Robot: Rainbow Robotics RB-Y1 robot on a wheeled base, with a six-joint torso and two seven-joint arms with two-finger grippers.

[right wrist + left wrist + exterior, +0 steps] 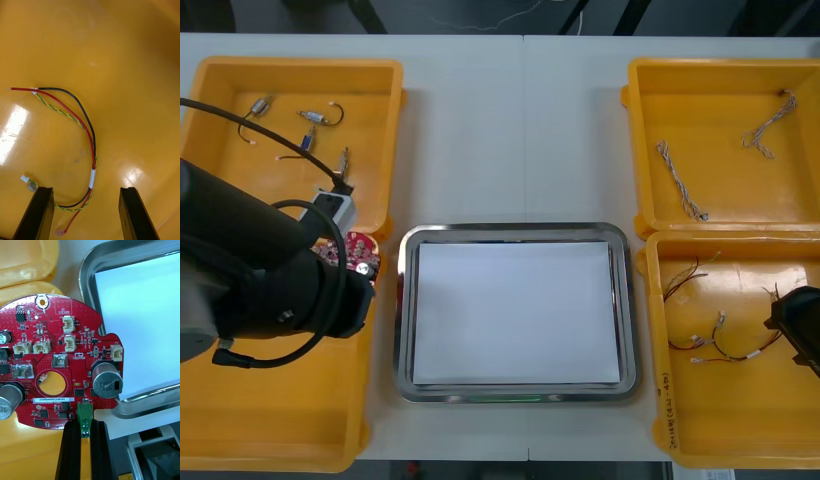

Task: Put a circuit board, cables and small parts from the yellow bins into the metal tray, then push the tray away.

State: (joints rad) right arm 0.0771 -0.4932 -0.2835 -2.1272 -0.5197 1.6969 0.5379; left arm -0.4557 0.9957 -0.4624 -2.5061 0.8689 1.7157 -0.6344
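My left gripper [85,424] is shut on the green connector at the edge of a round red circuit board [60,352]. In the front view that board [352,250] hangs over the inner rim of the near left yellow bin [280,420], just left of the metal tray [404,300], which is white inside. My right gripper [85,189] stands open low in the near right yellow bin [740,420]. A red, black and yellow cable [92,142] lies on the bin floor and runs between its fingers. From the front the right gripper [795,325] shows at the right edge.
The far left bin [380,120] holds small metal parts [320,117] with thin wires. Twisted pale cables [680,180] lie in the far right bin [720,215]. Black cables [685,280] lie near the red and yellow cable [725,345]. The tray's rim [150,402] lies close beside the board.
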